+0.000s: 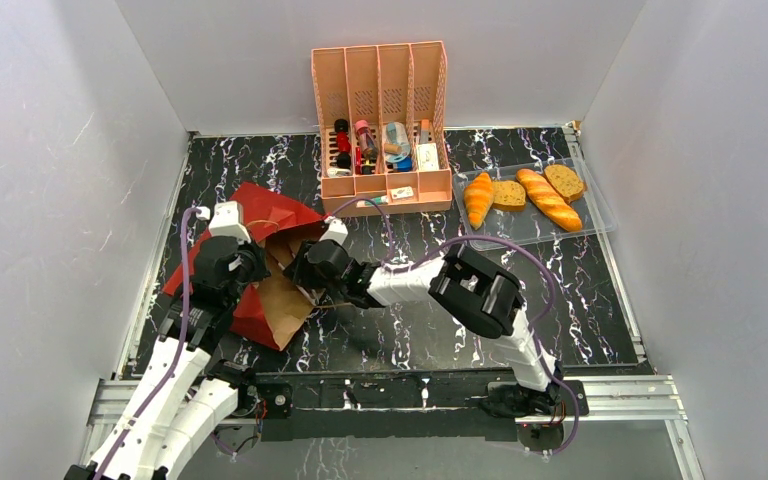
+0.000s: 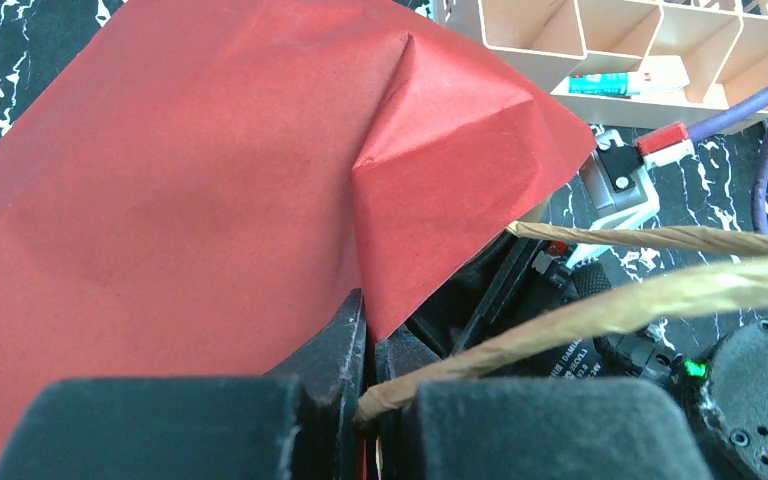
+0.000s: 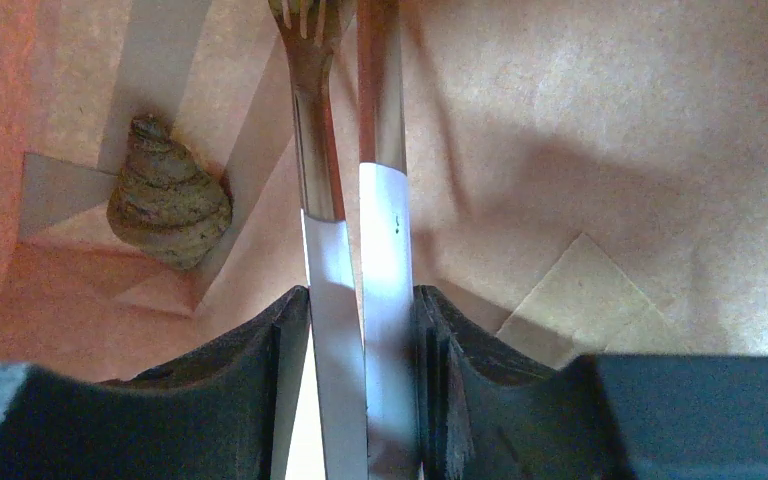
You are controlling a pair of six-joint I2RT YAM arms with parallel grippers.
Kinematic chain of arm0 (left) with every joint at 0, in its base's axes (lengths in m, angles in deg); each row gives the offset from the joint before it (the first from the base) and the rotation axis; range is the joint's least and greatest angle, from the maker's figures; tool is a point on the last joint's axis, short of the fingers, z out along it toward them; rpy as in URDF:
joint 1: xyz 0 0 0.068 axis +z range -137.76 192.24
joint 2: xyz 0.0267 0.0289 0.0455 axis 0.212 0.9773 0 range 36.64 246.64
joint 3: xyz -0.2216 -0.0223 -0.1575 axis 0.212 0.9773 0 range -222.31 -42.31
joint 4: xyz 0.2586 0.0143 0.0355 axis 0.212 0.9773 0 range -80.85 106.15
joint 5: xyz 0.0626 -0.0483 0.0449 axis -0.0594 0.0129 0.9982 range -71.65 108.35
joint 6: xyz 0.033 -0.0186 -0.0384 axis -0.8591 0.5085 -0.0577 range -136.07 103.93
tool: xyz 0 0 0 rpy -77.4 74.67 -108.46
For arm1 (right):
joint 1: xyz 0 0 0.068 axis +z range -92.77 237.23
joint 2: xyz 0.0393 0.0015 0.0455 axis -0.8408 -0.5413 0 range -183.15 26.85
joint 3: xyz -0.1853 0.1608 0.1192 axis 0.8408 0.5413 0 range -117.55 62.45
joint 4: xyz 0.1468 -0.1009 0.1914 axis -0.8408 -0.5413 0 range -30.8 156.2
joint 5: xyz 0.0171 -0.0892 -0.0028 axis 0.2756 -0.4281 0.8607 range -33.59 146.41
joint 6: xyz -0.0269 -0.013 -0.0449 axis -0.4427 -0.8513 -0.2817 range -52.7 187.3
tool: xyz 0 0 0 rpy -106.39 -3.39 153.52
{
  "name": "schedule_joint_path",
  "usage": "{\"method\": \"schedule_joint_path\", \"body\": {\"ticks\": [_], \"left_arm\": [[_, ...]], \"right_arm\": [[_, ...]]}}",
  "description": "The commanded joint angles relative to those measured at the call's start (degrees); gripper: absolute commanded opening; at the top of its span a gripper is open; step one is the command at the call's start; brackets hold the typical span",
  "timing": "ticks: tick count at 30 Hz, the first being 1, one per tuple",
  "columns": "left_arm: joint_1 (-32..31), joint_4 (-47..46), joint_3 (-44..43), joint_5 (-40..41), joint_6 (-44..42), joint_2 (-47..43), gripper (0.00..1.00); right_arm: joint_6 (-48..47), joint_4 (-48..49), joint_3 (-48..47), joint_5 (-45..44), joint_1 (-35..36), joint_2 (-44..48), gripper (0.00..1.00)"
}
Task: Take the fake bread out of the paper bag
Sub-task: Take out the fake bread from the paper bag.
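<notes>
At the near edge of the table (image 1: 410,330) we see both arms reaching forward and to the left, meeting at the paper bag (image 1: 260,212), which lies on its side on the left of the dark marbled top with its red lower part toward the far left and its brown mouth facing the right arm. Our left gripper (image 2: 365,345) has its fingers pressed together, pinching the paper bag at its edge, where a twine handle (image 2: 600,310) runs into the gap between the fingers and the red paper folds just above them. Our right gripper (image 3: 360,305) is inside the bag's mouth, clamped on a pair of metal tongs (image 3: 380,120) whose two blades stand close together and point deeper into the bag. Short of the tongs' tips and to the left of the blades, one ridged brown piece of fake bread (image 3: 168,195) sits in a bottom corner of the bag, apart from the tongs. Farther back on the table, a pink organizer (image 1: 380,70) stands against the rear wall with small bottles and boxes in its slots. Just to its right, a clear tray (image 1: 592,222) holds an orange croissant (image 1: 478,197), a golden baguette (image 1: 548,199) and two brown slices (image 1: 564,181).
</notes>
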Motion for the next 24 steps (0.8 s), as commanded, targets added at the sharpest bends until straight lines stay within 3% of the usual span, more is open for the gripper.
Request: {"method": "schedule_joint_path", "body": {"ticks": [1, 24], "left_arm": [[-0.21, 1.47, -2.23, -2.1, 0.98, 0.29, 0.0], [-0.2, 0.31, -3.9, -4.89, 1.97, 4.02, 0.0]], "right_arm": [[-1.76, 4.82, -3.91, 0.02, -1.25, -0.4, 0.39], [-5.34, 4.19, -12.79, 7.67, -2.57, -8.85, 0.38]]}}
